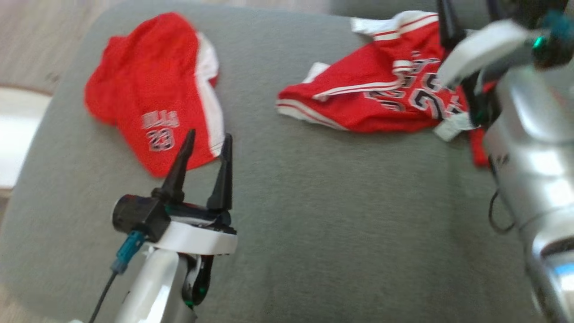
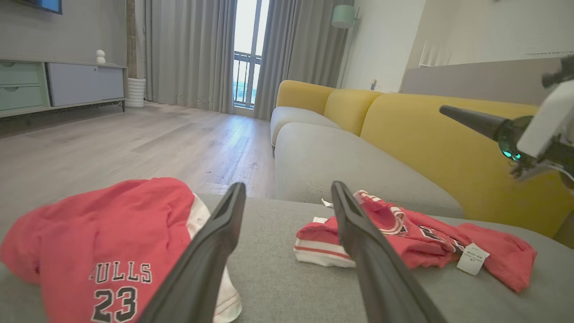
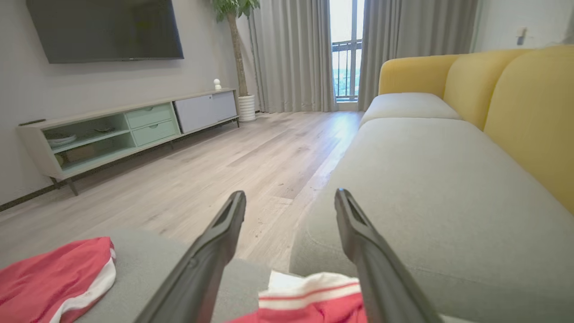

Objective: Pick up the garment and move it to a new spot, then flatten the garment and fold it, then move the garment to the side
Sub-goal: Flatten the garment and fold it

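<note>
Left end effector (image 1: 210,134) hovers low over the near-left part of the grey cushion (image 1: 314,224), fingers spread wide and empty, tips by the red shorts (image 1: 152,89). Right end effector (image 3: 290,197) is equally wide, pinching nothing, above the jersey (image 1: 381,98) bunched at the cushion's far-right edge. It looks light, limp and slippery, so pinching a striped hem corner seems best. Its long axis runs along the far edge, striped trim toward the left; I cannot tell where the collar lies.
</note>
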`<state>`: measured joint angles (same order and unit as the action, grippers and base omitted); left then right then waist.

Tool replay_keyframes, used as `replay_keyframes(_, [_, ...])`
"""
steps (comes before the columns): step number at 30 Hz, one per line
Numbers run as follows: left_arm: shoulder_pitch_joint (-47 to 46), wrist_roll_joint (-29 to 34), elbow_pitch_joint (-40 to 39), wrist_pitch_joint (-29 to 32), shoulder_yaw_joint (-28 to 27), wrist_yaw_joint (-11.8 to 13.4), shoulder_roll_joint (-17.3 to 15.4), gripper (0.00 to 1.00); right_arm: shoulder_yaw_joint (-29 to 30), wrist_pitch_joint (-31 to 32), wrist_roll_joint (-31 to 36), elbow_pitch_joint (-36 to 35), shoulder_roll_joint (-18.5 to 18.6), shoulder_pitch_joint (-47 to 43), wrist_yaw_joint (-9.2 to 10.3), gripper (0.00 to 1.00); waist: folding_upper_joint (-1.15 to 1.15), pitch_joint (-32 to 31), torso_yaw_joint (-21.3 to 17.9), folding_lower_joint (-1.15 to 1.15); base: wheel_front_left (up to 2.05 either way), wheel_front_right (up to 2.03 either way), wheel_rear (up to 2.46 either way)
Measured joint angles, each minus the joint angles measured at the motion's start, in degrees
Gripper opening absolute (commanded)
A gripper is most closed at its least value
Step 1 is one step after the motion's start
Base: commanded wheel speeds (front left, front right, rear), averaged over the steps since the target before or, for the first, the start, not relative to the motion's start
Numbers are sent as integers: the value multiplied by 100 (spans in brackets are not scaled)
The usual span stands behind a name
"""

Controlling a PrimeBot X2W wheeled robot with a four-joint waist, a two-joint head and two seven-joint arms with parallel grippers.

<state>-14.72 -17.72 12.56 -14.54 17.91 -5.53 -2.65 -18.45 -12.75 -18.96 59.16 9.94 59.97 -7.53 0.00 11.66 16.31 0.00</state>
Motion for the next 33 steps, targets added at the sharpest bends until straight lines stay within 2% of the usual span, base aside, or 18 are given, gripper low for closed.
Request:
replay_keyframes(6, [203, 180, -134, 0, -333, -53, 0, 100, 81, -156, -111, -1193, -13, -1403, 0, 100, 0, -266, -724, 0, 0, 0, 0])
replay_keyframes(10, [380, 236, -191, 0, -382, -59, -1, 100, 716, -164, 211, -2414, -91, -2603, 0, 100, 0, -421, -1193, -1, 0, 0, 0])
replay_keyframes(12, [427, 259, -199, 0, -396, -83, -1, 100, 1067, -164, 433, -2932, -232, -3291, 0, 100, 0, -488, -1397, 0, 0, 0, 0])
replay_keyframes(13, [463, 267, -210, 0, -399, -105, -1, 100, 1278, -164, 587, -3353, -404, -3953, 0, 100, 0, -549, -1569, -1, 0, 0, 0])
replay_keyframes(15, [494, 267, -219, 0, -397, -110, -1, 100, 1366, -164, 738, -3675, -548, -4485, 0, 100, 0, -600, -1705, -1, 0, 0, 0])
replay_keyframes(21, [609, 267, -247, 0, -313, -111, -1, 100, 1510, -164, 894, -4007, -645, -5020, 0, 100, 0, -669, -1838, -1, 0, 0, 0])
replay_keyframes(26, [608, 266, -263, 0, -248, -112, -2, 100, 1503, -164, 1051, -4007, -669, -4980, 0, 100, 0, -588, -1700, 0, 0, 0, 0])
replay_keyframes(33, [553, 207, -265, 0, -119, -153, -2, 100, 1510, 38, 1429, -3621, -666, -4623, 0, 100, 0, -382, -1387, 1, 0, 0, 0])
